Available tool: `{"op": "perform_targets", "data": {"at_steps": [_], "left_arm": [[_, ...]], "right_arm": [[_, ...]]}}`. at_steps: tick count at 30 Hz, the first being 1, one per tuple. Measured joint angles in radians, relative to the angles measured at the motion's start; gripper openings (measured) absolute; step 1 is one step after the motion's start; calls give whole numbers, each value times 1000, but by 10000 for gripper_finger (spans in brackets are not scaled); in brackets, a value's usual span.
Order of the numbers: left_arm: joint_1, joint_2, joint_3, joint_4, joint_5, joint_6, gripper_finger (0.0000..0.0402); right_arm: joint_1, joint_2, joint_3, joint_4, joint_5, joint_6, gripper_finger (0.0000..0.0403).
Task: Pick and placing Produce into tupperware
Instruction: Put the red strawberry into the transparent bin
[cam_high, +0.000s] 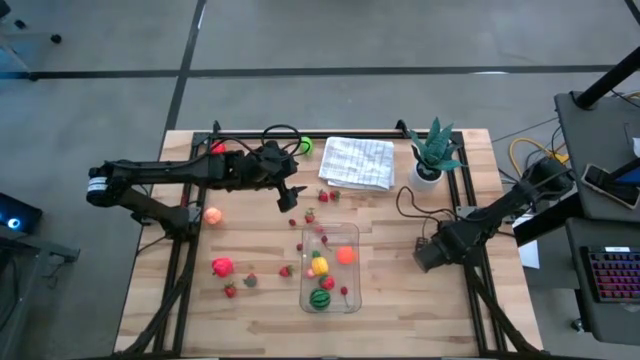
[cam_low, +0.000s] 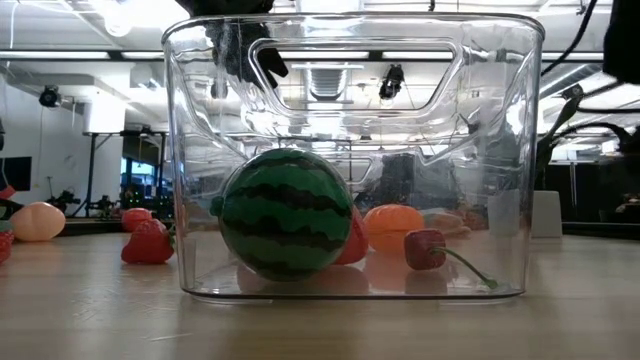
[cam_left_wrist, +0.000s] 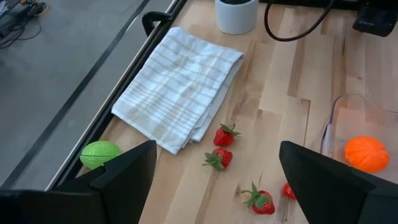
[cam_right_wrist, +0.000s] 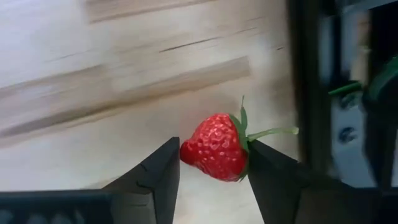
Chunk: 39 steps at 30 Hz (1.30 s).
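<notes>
The clear tupperware (cam_high: 330, 268) stands mid-table and holds a striped melon (cam_low: 285, 212), an orange fruit (cam_high: 346, 255), a yellow piece (cam_high: 318, 265) and a cherry (cam_low: 425, 248). Loose produce lies on the wood to its left: a peach-coloured fruit (cam_high: 212, 214), a red fruit (cam_high: 221, 266) and small strawberries (cam_left_wrist: 222, 135). My right gripper (cam_right_wrist: 211, 171) points down at the table, right of the tupperware, shut on a strawberry (cam_right_wrist: 214, 146). My left gripper (cam_left_wrist: 217, 186) hangs open above the strawberries, at the far left of the tupperware. A lime-green fruit (cam_left_wrist: 99, 154) lies by the far rail. My right gripper pinches the strawberry between its two fingers, one finger (cam_right_wrist: 163, 169) on the pointed tip (cam_right_wrist: 185, 153) and the other against the leafy stem end (cam_right_wrist: 244, 144). The fingers come from above, pointing down. Whether the berry still rests on the wood I cannot tell.
A white folded cloth (cam_high: 358, 162) lies at the far edge, and a spiky plant in a white pot (cam_high: 433, 155) stands to its right. Black frame rails (cam_high: 190, 250) run along the table's sides. Bare wood lies between the tupperware and my right gripper.
</notes>
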<state>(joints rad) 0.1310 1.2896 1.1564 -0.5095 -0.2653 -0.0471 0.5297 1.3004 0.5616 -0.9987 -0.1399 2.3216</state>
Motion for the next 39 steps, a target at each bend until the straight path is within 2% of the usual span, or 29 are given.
{"op": "perform_targets", "data": {"at_steps": [4, 8, 16, 18, 24, 30, 35, 39], "left_arm": [[0, 0, 0, 0, 0, 0, 325], [0, 0, 0, 1, 0, 0, 325], [0, 0, 0, -12, 0, 0, 325], [0, -2, 0, -35, 0, 1, 325], [-3, -15, 0, -182, 0, 0, 325], [-15, -54, -3, -300, 0, -2, 325], [-21, -123, -59, -304, 0, -9, 325], [-21, -196, -147, -305, 0, -63, 325]], "right_arm": [[0, -1, 57, 3, 85, -25, 168], [0, -1, 152, 6, 187, -93, 155], [-4, 43, 478, 16, 451, -397, 155], [-20, 79, 559, 15, 480, -486, 156], [-115, 262, 770, 38, 466, -760, 155], [-204, 463, 955, 82, 340, -1025, 156], [-225, 570, 1051, 69, 324, -1063, 168], [-224, 602, 1097, 60, 336, -1051, 205]]}}
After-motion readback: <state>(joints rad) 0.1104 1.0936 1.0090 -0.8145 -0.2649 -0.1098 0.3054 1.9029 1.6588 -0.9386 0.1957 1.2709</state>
